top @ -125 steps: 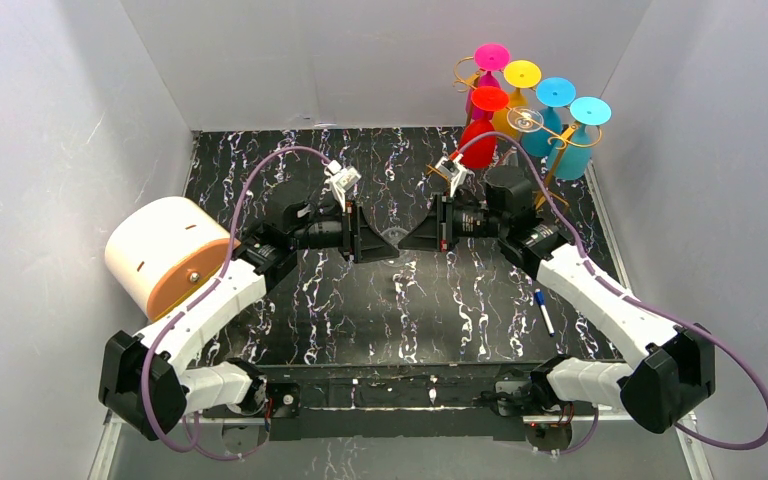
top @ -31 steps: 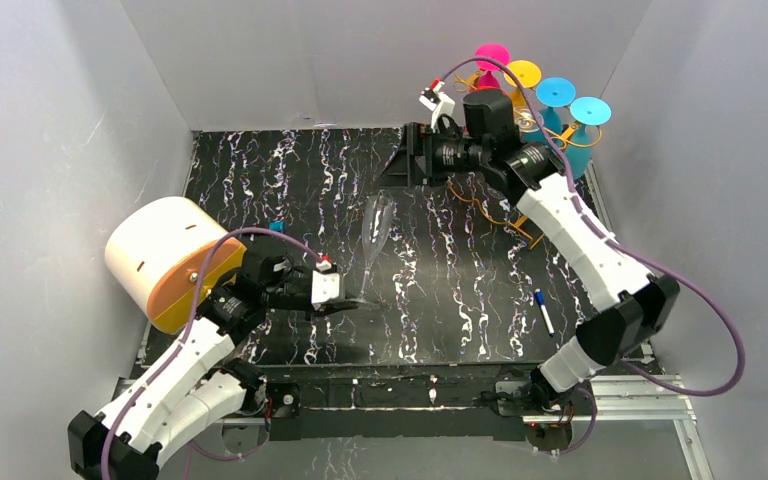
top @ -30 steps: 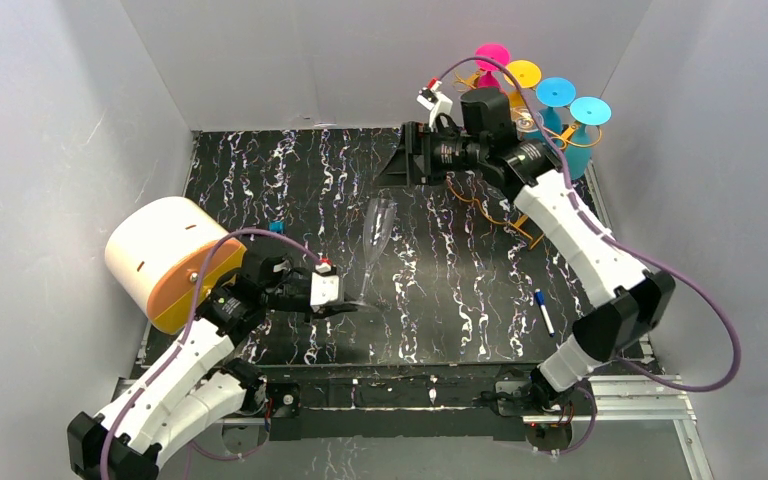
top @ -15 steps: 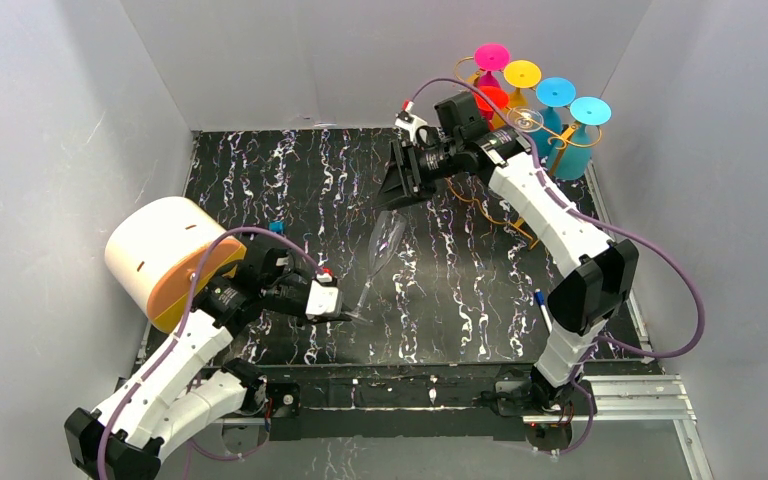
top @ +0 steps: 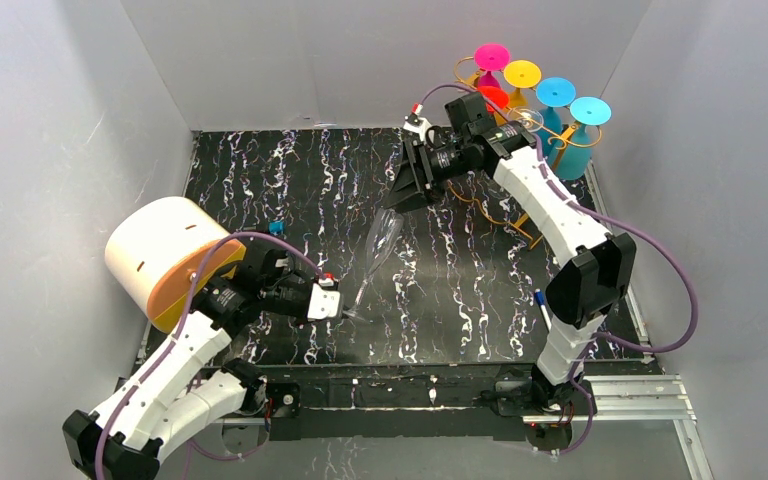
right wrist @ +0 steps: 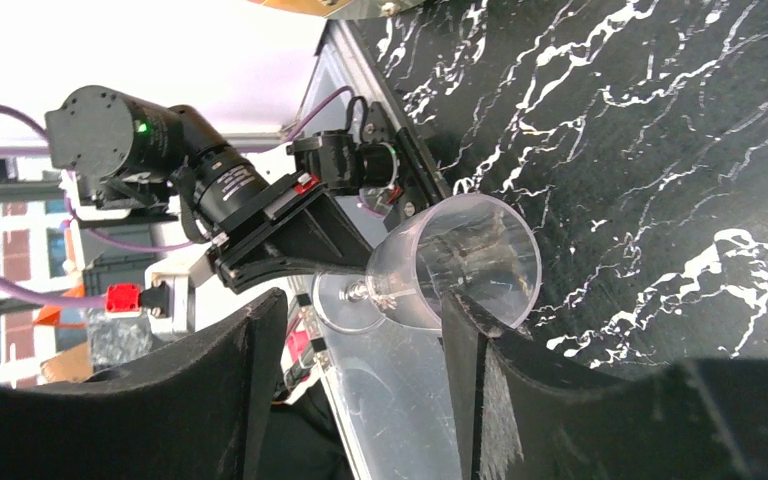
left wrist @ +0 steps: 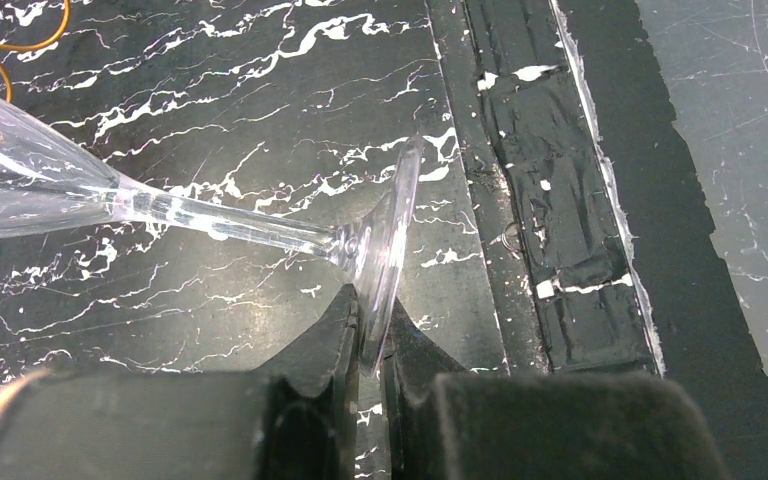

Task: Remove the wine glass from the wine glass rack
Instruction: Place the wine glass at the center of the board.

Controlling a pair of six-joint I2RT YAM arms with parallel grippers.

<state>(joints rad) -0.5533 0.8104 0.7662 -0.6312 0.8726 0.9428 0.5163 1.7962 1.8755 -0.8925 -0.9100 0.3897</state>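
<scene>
1. At mid-table, your left gripper (top: 338, 310) is clamped on the foot of the tilted wine glass (top: 380, 240), off the wine glass rack (top: 563, 142) in the back-right corner
2. Your right gripper (top: 401, 196) holds its fingers apart by the bowl's rim

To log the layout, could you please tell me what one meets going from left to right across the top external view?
White and orange cylinder → left gripper → clear wine glass, held by its foot → wine glass rack.
</scene>
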